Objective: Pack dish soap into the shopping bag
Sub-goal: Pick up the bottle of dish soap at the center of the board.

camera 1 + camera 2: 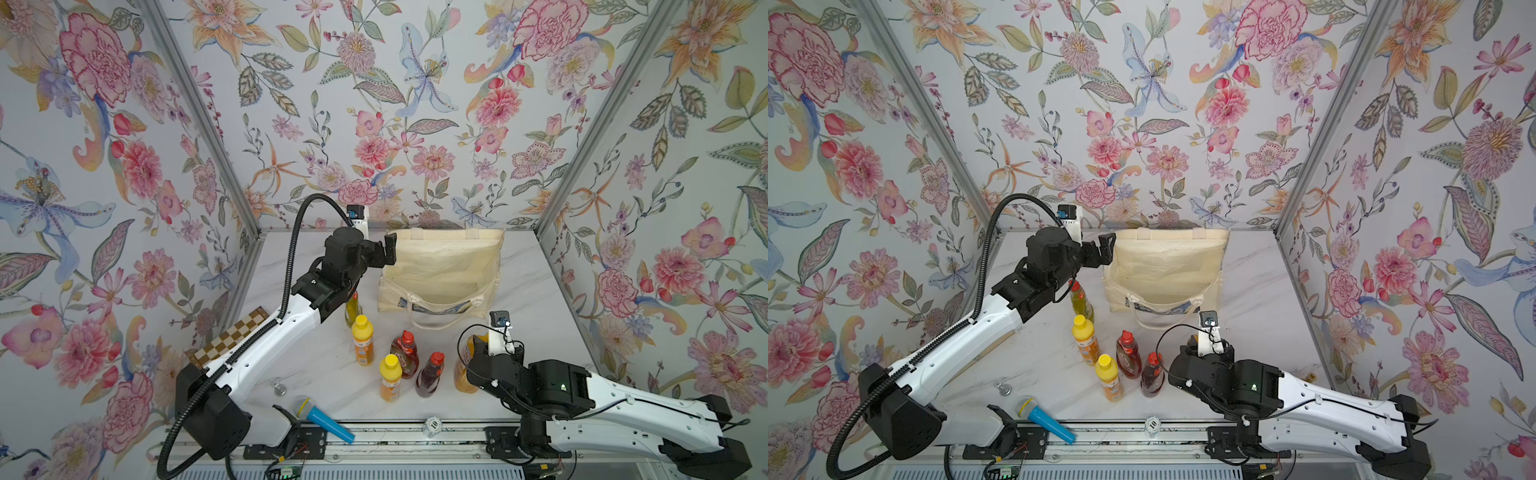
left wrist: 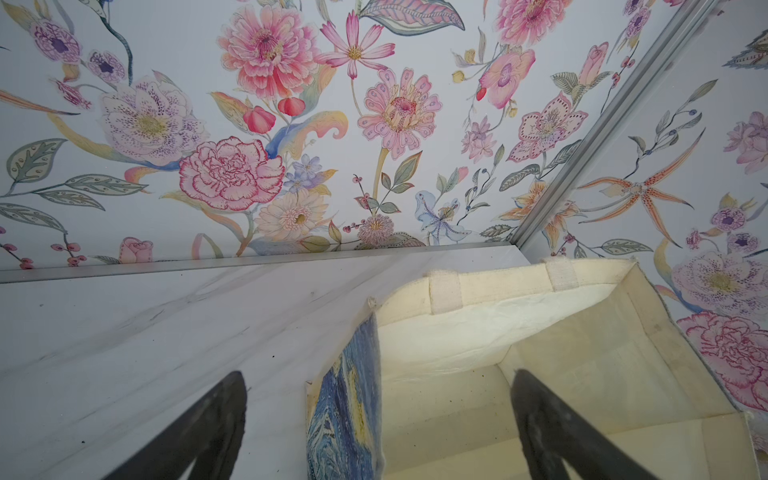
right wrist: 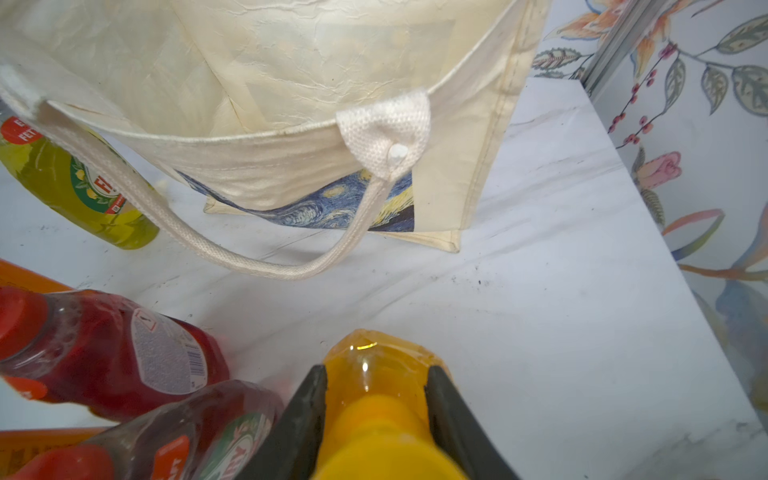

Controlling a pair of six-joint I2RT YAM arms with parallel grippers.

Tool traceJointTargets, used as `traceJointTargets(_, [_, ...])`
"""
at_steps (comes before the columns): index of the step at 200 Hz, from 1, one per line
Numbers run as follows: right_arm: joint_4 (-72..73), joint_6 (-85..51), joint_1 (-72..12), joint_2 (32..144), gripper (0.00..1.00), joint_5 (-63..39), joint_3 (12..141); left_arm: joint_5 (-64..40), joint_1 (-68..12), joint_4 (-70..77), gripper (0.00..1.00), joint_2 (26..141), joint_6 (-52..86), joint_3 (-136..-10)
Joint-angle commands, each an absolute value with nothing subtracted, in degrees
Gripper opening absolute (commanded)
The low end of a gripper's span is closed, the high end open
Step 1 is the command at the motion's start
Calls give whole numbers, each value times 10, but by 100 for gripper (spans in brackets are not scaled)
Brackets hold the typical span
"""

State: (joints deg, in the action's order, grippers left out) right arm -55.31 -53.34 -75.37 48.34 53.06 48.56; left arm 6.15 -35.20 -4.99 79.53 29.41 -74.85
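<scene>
Counter (image 1: pixel 519 291), marble top, walled on 3 sides. The shopping bag (image 1: pixel 440 257) stands upright against the back edge, mouth open, with 1 rope handle draped forward onto the counter. Bare surface runs from the bag's right side to the right edge, and the back left corner is also bare. All 6 soap bottles stand outside the bag, in front of it toward the middle. The slim yellow-green bottle (image 1: pixel 1081 303) is nearest the bag's front left corner and partly under the left arm. Toward the front edge come 2 yellow-capped orange bottles (image 1: pixel 362 343) (image 1: pixel 390 378) and 2 dark red bottles (image 1: pixel 404 353) (image 1: pixel 430 374) in a tight cluster. The big orange pump bottle (image 3: pixel 374 357) is just right of the cluster. Left gripper (image 1: pixel 388 251): jaws wide, holding nothing, straddling the bag's left rim from above, with 1 finger over the bare counter and 1 over the bag's interior. Right gripper (image 3: pixel 376 370): jaws narrow, both pads pressed on the pump bottle's shoulder below the yellow pump collar. A blue microphone (image 1: pixel 324 417) lies at the front edge and a checkerboard (image 1: pixel 232 336) at the left edge.
</scene>
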Motion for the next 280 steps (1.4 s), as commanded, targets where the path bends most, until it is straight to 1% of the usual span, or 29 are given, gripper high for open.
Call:
traceJointTargets(1, [-569,-524,-754,491,29,511,449,54,-348,-39,99,807,293,-745])
traceJointTargets(11, [-559,-515,-754,484,23,511,442,54,-348,-38,99,808,293,-746])
traceJointTargets(34, [-532,-490,-754,466,8,508,433,54,-348,-45,99,811,294,-754])
traceJointTargets(50, [-520,-473,-755,455,3,511,434,56,-348,-52,99,813,294,-758])
traceJointTargets(70, [-513,-450,-755,442,0,525,441,55,-348,-55,99,813,293,-758])
traceJointTargets(105, [-510,-404,-754,427,0,554,466,49,-348,-64,99,814,291,-758])
traceJointTargets(137, [-494,-337,-754,413,0,564,488,28,-348,-44,94,813,291,-744])
traceJointTargets(164, [-476,-270,-753,393,0,565,510,13,-348,-62,91,828,286,-759])
traceJointTargets(211, [-431,-196,-749,350,0,561,542,-7,-348,-69,86,835,285,-755])
traceJointTargets(242, [-432,-155,-745,357,0,549,605,-12,-348,-82,83,836,283,-755])
traceJointTargets(280, [-432,-86,-742,398,0,530,721,-11,-348,-94,78,836,279,-751])
